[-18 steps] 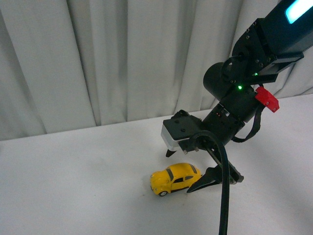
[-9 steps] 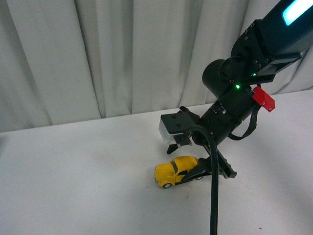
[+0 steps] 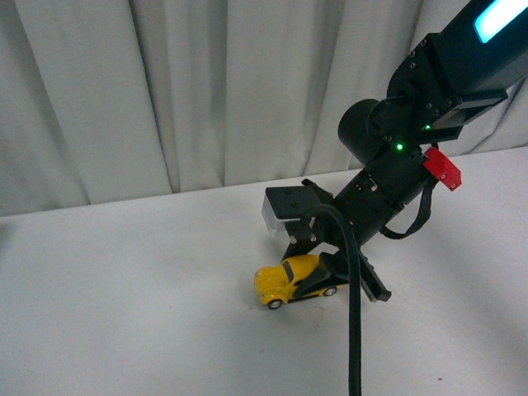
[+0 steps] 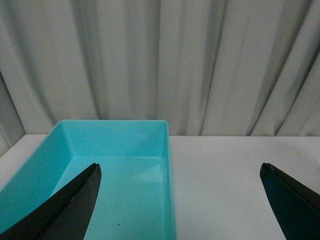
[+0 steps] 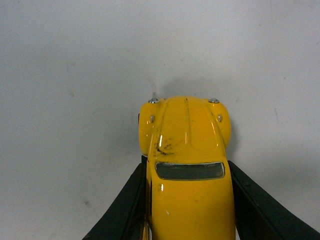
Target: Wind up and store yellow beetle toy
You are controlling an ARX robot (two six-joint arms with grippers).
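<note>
Yellow beetle toy (image 3: pixel 276 283), glossy, rounded, in gripper (image 3: pixel 299 271)

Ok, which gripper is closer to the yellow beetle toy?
Right. The right gripper holds the yellow beetle toy; the left gripper hangs open near a turquoise bin.

Matte black right arm (image 3: pixel 462 70): boxy links, small screws. Black cylindrical joint housing (image 3: pixel 363 132) with tiny green LED (image 3: pixel 399 148). Glowing cyan light strip (image 3: pixel 499 16) on upper link. Small red plastic tab (image 3: pixel 442 169) beside black strap (image 3: pixel 432 206). Wrist carries grey-white camera block (image 3: pixel 282 208). Thick black cable (image 3: pixel 353 322). Black tapered wedge fingers on right gripper (image 3: pixel 294 275) and left gripper (image 4: pixel 179 170).
</note>
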